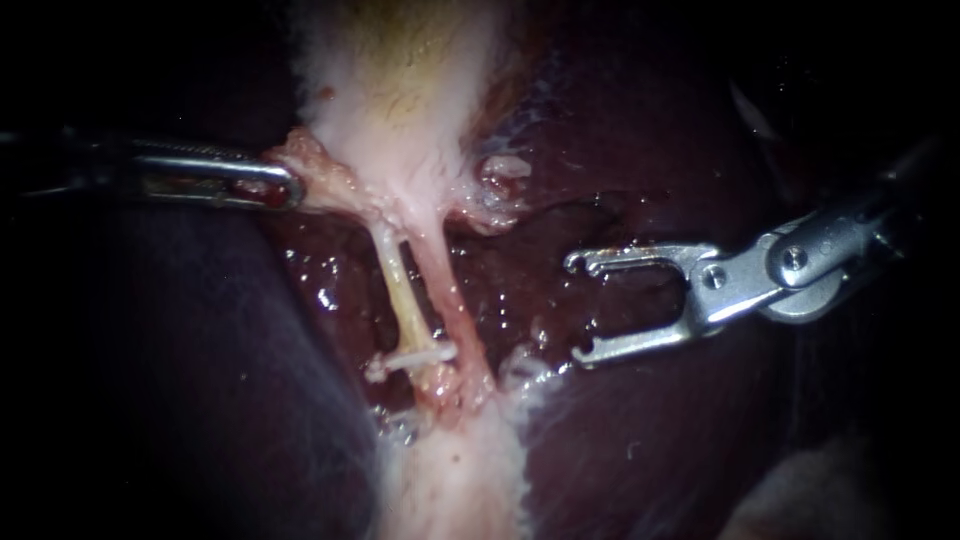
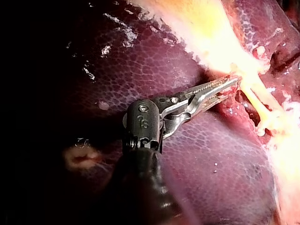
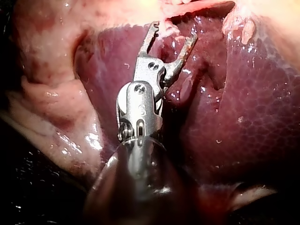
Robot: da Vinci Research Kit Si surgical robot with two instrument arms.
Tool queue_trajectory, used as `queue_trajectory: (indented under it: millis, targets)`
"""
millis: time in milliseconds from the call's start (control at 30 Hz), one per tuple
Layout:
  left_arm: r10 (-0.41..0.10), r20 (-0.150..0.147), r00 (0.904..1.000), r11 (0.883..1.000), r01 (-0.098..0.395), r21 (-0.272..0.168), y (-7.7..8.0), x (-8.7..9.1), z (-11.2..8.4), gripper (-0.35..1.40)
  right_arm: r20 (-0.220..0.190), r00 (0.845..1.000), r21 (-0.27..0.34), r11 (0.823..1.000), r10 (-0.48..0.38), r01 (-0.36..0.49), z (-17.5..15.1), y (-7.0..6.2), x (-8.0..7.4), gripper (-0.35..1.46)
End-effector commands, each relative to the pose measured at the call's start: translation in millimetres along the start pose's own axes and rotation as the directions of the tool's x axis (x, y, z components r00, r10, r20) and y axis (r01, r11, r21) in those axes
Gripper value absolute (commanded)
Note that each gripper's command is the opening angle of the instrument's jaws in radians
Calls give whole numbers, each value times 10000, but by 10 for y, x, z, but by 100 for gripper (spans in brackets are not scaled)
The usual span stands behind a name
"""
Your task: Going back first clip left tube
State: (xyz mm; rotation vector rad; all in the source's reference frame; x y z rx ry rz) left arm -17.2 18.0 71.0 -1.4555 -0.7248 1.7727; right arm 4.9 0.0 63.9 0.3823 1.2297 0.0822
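There's the left tube (image 1: 403, 295) — thin, pale yellow, stretched taut, slanting down and a touch rightward just beside the pinker right tube (image 1: 447, 300). A white clip (image 1: 412, 357) sits across its near end — almost level, closed around it.

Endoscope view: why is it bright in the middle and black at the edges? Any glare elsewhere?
Endoscope view: light pools on the tubes; the left instrument runs back into shadow. Left wrist view: the gallbladder glares. Right wrist view: glints on wet liver and the right instrument.
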Motion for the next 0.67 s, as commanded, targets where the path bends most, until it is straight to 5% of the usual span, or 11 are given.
queue_trajectory:
  millis: [33, 300, 667]
  targets:
    - [26, 30, 10000, 10000, -26, 70, -4, -3, 5, -35, -1, 10000, 1, 10000, 1, -1, 0, 0, 0, 50]
    - [129, 122, 9998, 9995, -133, 284, -18, -18, 30, -35, -4, 10000, 9, 10000, 6, -6, -3, 0, 1, 50]
    - [93, 156, 9998, 9995, -97, 285, -21, -22, 33, -35, -6, 10000, 6, 10000, 17, -17, -3, 1, 2, 50]
